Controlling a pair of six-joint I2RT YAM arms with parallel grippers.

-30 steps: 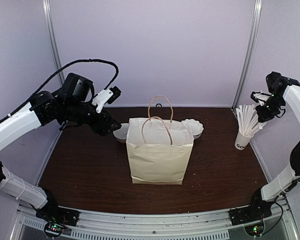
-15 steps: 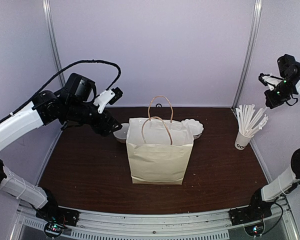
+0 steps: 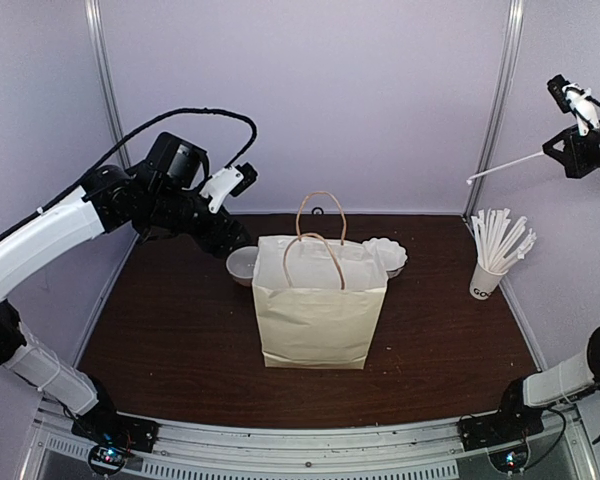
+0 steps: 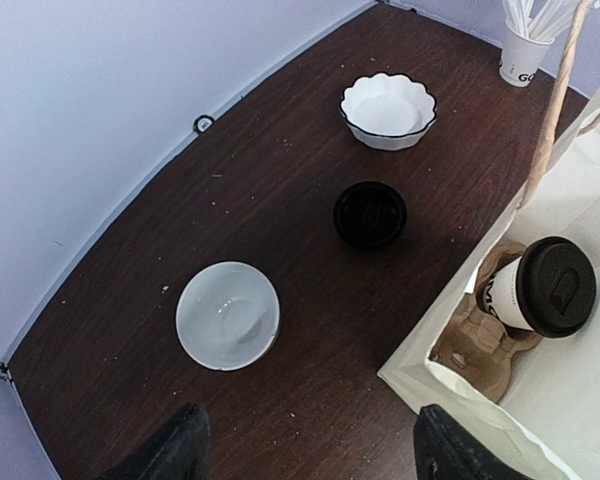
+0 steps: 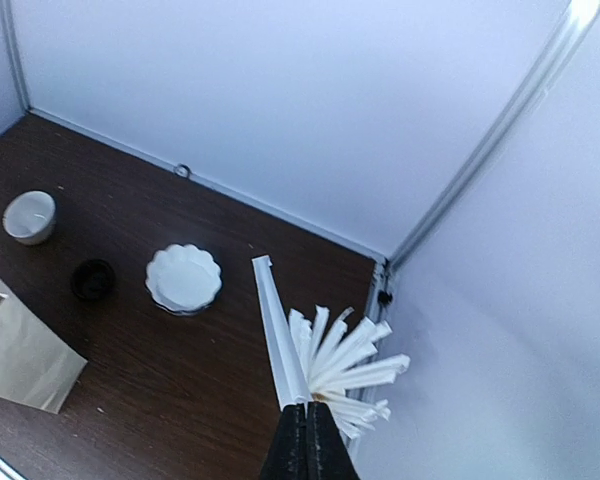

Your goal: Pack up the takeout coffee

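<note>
So: stick is coming out, coffee is already sitting in the bag

Right claw [image 5: 302, 415] is clamping fully shut on one stick [image 3: 505, 167]. Over the last second it's been lifting that stick clear of the stick cup [image 3: 487, 278] and is now holding it high above it. Left claw [image 4: 310, 440] is hanging wide open and carrying nothing, edging toward the bag [image 3: 315, 300] from the left. Coffee [image 4: 540, 290] is standing lidded in the carrier [image 4: 475, 345] inside the bag. A loose lid [image 4: 370, 213] is lying on the table [image 3: 180, 340]. I'm reading the cup as packed, with the stick likely going in next.
</note>
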